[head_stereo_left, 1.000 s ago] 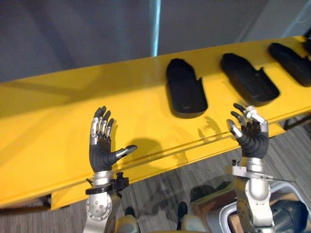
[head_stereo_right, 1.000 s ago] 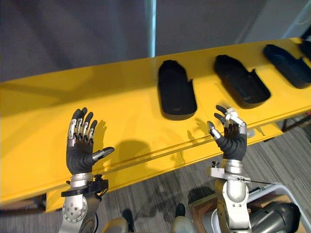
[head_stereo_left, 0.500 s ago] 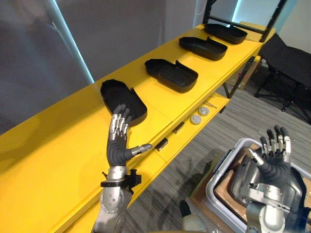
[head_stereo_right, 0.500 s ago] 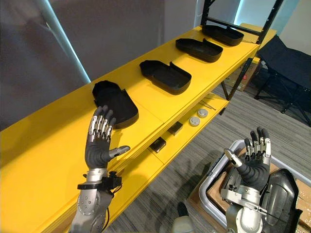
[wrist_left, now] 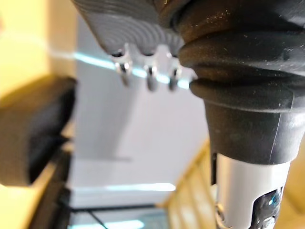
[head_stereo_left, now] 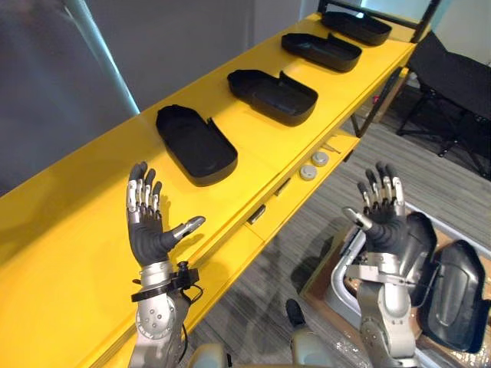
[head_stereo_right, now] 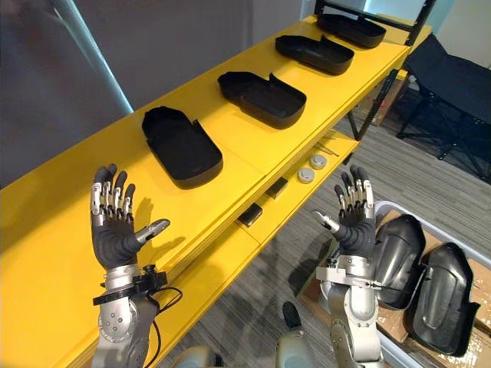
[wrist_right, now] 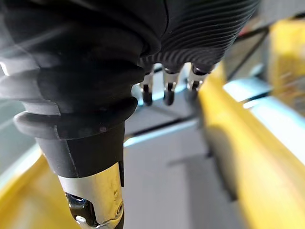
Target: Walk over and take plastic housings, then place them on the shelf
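Several black plastic housings lie in a row on the long yellow shelf (head_stereo_left: 92,199): the nearest (head_stereo_left: 196,143), then one (head_stereo_left: 272,96), another (head_stereo_left: 321,51) and the farthest (head_stereo_left: 354,27). More black housings (head_stereo_right: 395,261) (head_stereo_right: 443,295) lie in a grey bin (head_stereo_right: 381,207) on the floor at the lower right. My left hand (head_stereo_left: 146,230) is raised over the shelf's front part, open and empty, short of the nearest housing. My right hand (head_stereo_left: 381,222) is raised over the bin's near side, open and empty. In the left wrist view, straight fingers (wrist_left: 147,76) show beside a dark housing (wrist_left: 28,133).
A lower yellow ledge holds two round discs (head_stereo_left: 313,167) and small dark parts (head_stereo_left: 257,215). A black frame (head_stereo_left: 399,57) stands at the shelf's far end, with a black chair (head_stereo_left: 453,84) beyond it. Grey carpet (head_stereo_left: 307,245) lies between shelf and bin.
The camera has swung right along the shelf, and the bin now shows more fully. My left hand has drawn back from the nearest housing. My left hand stays open, my right hand has opened wider, and both are empty.
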